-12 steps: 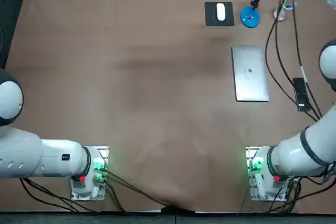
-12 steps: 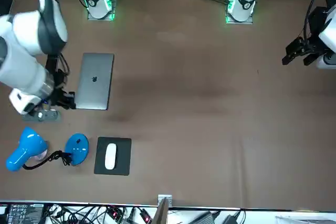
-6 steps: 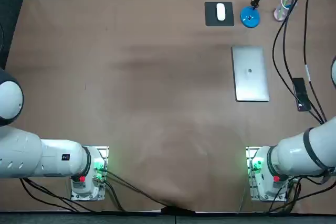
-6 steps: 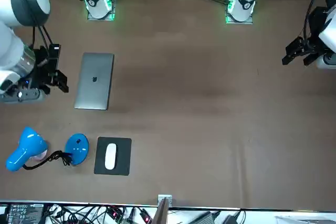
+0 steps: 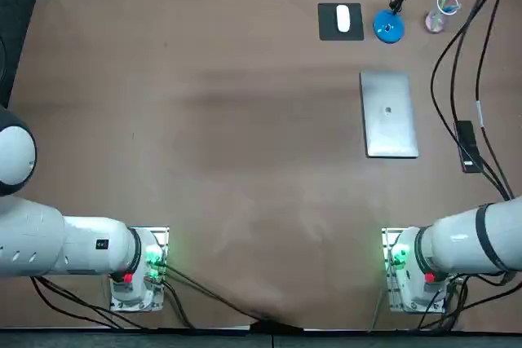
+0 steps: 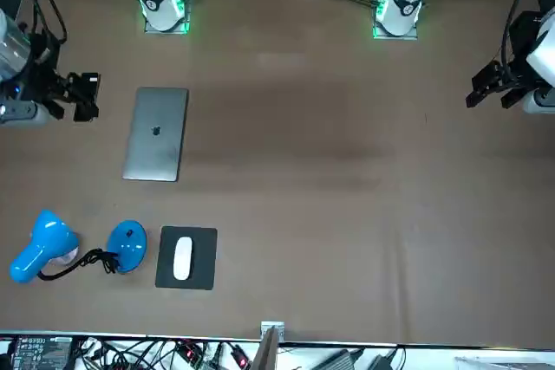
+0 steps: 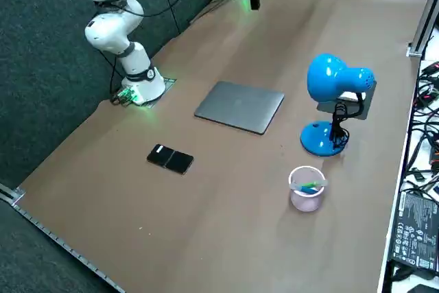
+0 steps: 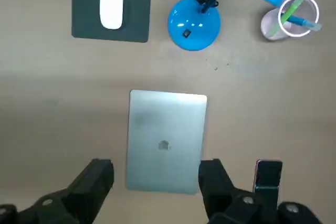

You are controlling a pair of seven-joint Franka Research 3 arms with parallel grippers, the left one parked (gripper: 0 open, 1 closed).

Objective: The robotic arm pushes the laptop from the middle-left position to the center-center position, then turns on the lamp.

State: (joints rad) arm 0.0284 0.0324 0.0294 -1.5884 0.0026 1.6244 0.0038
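A closed silver laptop lies flat on the brown table, on the right arm's side. Beyond its far end stands the blue lamp, base on the table, head drooping. My right gripper hangs high over the table, open, its fingers spread wide with nothing between them. In the wrist view the laptop's near end shows far below, between the two fingers. In the front view the gripper appears off the laptop's outer long side.
A white mouse rests on a black pad beside the lamp base. A clear cup with pens stands on the lamp's other side. A black phone lies between the laptop and the table's right edge.
The right gripper has risen and drawn back from beside the lamp and the laptop's far corner toward the robot's side. The laptop and the lamp have not moved.
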